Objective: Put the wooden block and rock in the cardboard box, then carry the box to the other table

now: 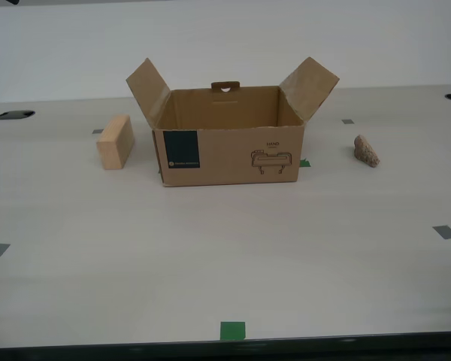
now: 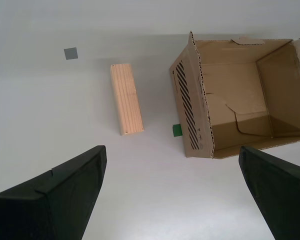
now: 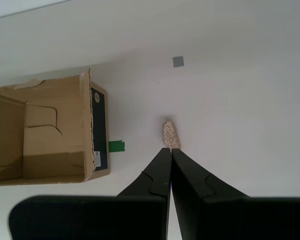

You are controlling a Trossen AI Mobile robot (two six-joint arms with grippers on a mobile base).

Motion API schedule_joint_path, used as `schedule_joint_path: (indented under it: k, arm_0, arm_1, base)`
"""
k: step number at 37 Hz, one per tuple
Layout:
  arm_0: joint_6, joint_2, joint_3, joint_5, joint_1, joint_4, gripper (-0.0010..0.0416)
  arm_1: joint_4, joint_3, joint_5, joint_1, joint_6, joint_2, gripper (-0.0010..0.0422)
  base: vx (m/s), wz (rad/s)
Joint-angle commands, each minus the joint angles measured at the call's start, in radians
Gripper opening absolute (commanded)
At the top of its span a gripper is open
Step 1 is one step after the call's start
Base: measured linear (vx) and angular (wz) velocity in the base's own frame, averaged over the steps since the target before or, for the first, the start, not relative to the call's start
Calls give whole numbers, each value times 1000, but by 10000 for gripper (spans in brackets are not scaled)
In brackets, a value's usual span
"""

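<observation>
Exterior view shows, nearest, a bare stretch of pale tabletop (image 1: 210, 256) with a green tape mark (image 1: 232, 330) at its front edge and grey tape squares (image 1: 445, 232) out toward the sides; no arm appears in it. Farther back stands the cardboard box (image 1: 229, 154), flaps splayed upward and its inside open and empty, which I judge leaves a clear drop from above. The wooden block (image 1: 115, 141) stands on the tabletop just beside the box on the exterior view's left; the rock (image 1: 366, 150) lies well apart from it on the exterior view's right; neither touches the carton, so each has free room around it for jaws to close.

Second wrist view looks down past my second gripper (image 2: 172, 195); its jaws stand spread wide, holding nothing, above the block (image 2: 126, 99) and the box's near flap (image 2: 190, 107); I read that as readiness to take the block.

First wrist view shows my first gripper (image 3: 170, 155) with jaws pressed together, empty; their tips appear just short of the rock (image 3: 171, 135), though whether they touch it I cannot tell.
</observation>
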Motion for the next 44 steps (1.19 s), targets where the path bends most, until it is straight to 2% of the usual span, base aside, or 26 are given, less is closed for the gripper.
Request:
schedule_joint_path:
  k: [1, 17, 24, 32, 38, 44]
  arm_0:
    - [3, 0, 0, -2, 1, 8, 2]
    - [2, 0, 0, -2, 1, 14, 2]
    - [-64, 0, 0, -1, 1, 14, 29]
    - [-67, 0, 0, -2, 1, 14, 114]
    - [-49, 0, 0, -2, 1, 14, 207]
    - [-49, 0, 0, -2, 1, 14, 312]
  arm_1:
    - [-1, 1, 0, 0, 3, 0, 361]
    - [-1, 1, 0, -1, 0, 0, 362]
    - [-1, 1, 0, -1, -3, 0, 362]
    - [-1, 1, 0, -1, -7, 0, 362]
    - [-1, 1, 0, -1, -7, 0, 362]
    - [0, 1, 0, -1, -9, 0, 362]
  base:
    - [0, 0]
    - [0, 0]
    - [0, 0]
    - [0, 0]
    - [0, 0]
    - [0, 0]
